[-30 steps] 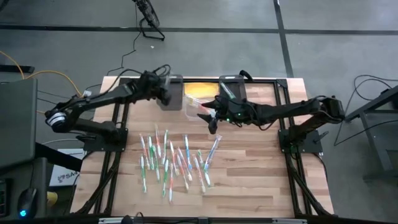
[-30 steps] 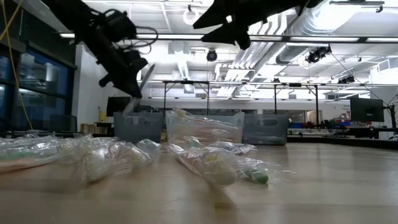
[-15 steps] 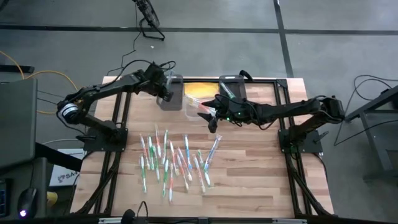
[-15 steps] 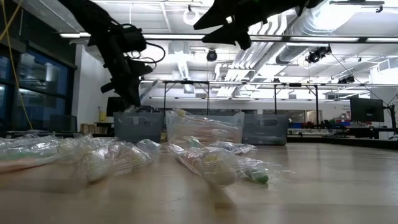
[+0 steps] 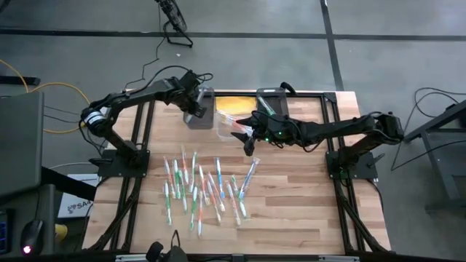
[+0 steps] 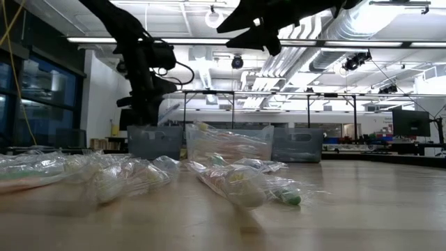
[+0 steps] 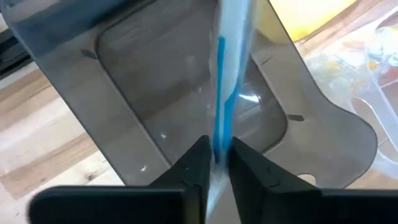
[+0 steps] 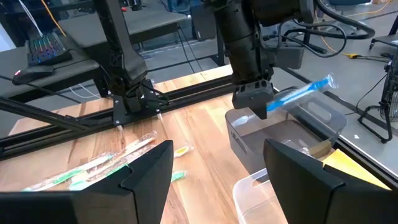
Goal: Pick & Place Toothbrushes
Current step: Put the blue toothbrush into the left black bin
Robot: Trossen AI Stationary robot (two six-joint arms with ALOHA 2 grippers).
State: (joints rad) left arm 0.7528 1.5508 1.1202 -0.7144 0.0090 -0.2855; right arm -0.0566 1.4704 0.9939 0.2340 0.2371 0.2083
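Note:
My left gripper (image 5: 195, 102) is shut on a blue toothbrush (image 8: 298, 94) in a clear wrapper, above the dark grey bin (image 5: 200, 110) at the table's far side. My right gripper (image 5: 244, 135) hovers open over the clear bin (image 5: 229, 124), touching nothing. Many wrapped toothbrushes (image 5: 204, 188) with green, pink and blue handles lie flat on the wood in the table's middle; they also show in the low view (image 6: 230, 183) and the right wrist view (image 8: 93, 165). My left gripper (image 7: 216, 150) pinches the wrapped blue toothbrush (image 7: 227, 81) between its two fingers (image 7: 193, 163) near one end (image 7: 218, 138). The fingers come from above, pointing down. The brush is lifted clear over the grey bin (image 7: 155, 93) and sticks out sideways, its free end (image 8: 324, 81) slightly raised.
A second dark grey bin (image 5: 269, 102) stands to the right of the clear bin (image 8: 261, 186), with something yellow (image 5: 231, 105) behind it. Black frame rails (image 5: 331, 145) run along the table's sides. Bare wood (image 5: 291, 189) lies right of the brush pile.
My left arm has swung its elbow toward the far edge, and its gripper has shifted a little to the right and tipped steeper over the grey bin, still holding the blue toothbrush. My right arm has kept still.

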